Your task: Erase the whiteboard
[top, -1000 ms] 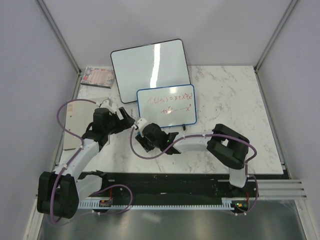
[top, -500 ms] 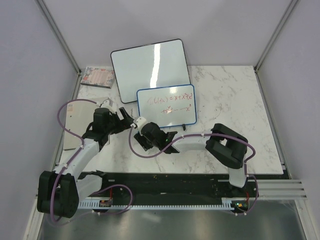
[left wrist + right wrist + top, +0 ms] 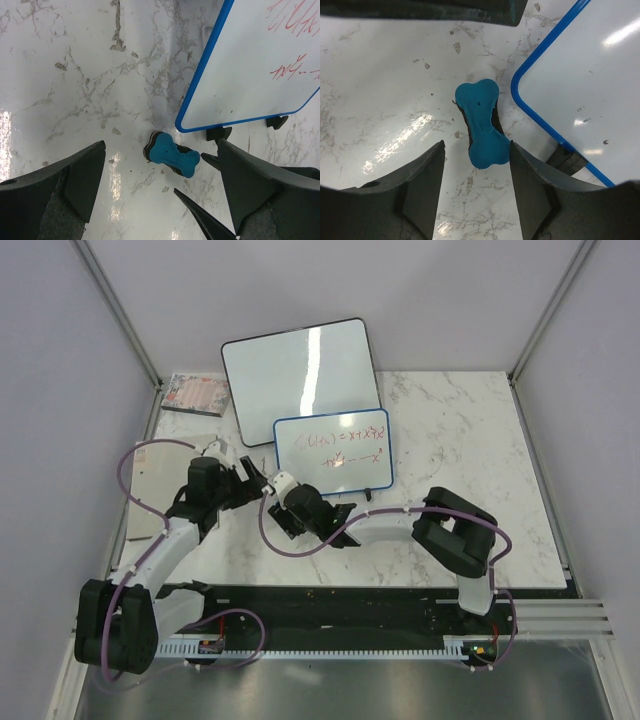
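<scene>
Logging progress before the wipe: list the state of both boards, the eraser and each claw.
Blue-framed whiteboard: written on, not yet erased.
Black-framed whiteboard: blank.
Eraser: lying on the table, ungripped.
Left claw: open.
Right claw: open, centred on the eraser.

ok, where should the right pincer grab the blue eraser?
Probably the narrow waist of the eraser, from straight above: it lies flat, bone-shaped, wider at both ends. The open right pincer hovers over it; the whiteboard corner sits close beside.

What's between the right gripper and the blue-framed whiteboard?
A blue bone-shaped eraser, on the marble by the whiteboard corner, its near end inside the open right gripper. Seen in right wrist view.
</scene>
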Robot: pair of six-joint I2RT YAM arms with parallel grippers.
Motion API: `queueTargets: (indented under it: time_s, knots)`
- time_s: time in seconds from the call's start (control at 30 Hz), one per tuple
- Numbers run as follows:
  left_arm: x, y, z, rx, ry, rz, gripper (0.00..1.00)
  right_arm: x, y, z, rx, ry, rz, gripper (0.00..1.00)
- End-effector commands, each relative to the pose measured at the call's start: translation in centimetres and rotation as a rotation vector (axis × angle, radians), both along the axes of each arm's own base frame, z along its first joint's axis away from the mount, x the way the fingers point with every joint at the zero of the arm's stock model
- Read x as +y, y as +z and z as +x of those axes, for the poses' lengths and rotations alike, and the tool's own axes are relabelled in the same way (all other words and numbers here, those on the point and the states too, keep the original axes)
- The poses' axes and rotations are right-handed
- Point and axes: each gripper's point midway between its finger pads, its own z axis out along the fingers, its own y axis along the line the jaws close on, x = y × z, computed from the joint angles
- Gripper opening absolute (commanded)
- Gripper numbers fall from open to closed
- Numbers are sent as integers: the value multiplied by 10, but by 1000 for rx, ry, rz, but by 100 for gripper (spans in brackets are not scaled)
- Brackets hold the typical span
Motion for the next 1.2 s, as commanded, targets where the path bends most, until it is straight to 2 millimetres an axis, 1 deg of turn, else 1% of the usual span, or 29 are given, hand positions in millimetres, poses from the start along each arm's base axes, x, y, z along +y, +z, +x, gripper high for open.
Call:
queueTargets:
  time_s: [0.0, 0.03, 0.2, 0.37, 0.57, 0.67, 0.7, 0.73, 0.8, 0.83, 0.87, 0.9, 0.93, 0.97, 1.0, 1.03, 1.07, 1.1, 1.13, 1.17]
  knots:
    - [-5, 2, 3, -14, -10, -36, 99, 9, -13, 10, -4, -15, -9, 62]
    - [-6, 1, 2, -12, -14, -38, 98, 10, -13, 12, -2, -21, -5, 62]
    - [-9, 0, 2, -8, -28, -49, 98, 16, -19, 11, 29, -10, 3, 61]
    - [-9, 1, 2, -12, -31, -50, 98, 13, -21, 14, 31, -42, -1, 57]
    - [-9, -1, 1, -10, -30, -48, 98, 11, -17, 11, 38, -35, 12, 58]
    - [-5, -9, 1, 10, -5, -35, 98, 12, -12, 11, 30, -38, 24, 59]
    - [-4, -7, 5, -9, 6, -36, 98, 13, -11, 11, 32, -36, 27, 59]
    - [-1, -11, 8, -2, 29, -27, 98, 14, -8, 11, 33, -36, 36, 59]
    - [1, -7, 17, -19, 44, -20, 97, 15, -5, 9, 37, -36, 47, 59]
    - [2, -13, 20, -1, 46, -8, 96, 14, -2, 9, 41, -44, 57, 59]
    - [1, -8, 26, -6, 44, -6, 95, 12, -4, 7, 46, -48, 55, 60]
    - [2, -10, 28, 5, 49, -1, 91, 9, -4, 8, 46, -57, 54, 60]
    - [4, -12, 31, 14, 66, 9, 91, 8, 2, 7, 44, -62, 67, 60]
    - [7, -13, 33, 21, 81, 17, 89, 3, 0, 4, 53, -71, 65, 60]
    - [12, -15, 34, 23, 112, 28, 89, -1, 0, 5, 52, -80, 64, 60]
    - [12, -14, 34, 15, 119, 21, 89, -2, 6, 4, 49, -87, 80, 60]
    - [12, -17, 32, 15, 118, 21, 89, -8, 3, 2, 56, -96, 77, 60]
    - [10, -14, 35, -7, 109, 13, 89, -10, 5, 1, 58, -101, 81, 60]
    - [10, -15, 35, -6, 108, 14, 89, -11, 10, 1, 55, -102, 90, 60]
    - [9, -17, 37, 1, 107, 15, 89, -15, 8, -2, 62, -110, 92, 60]
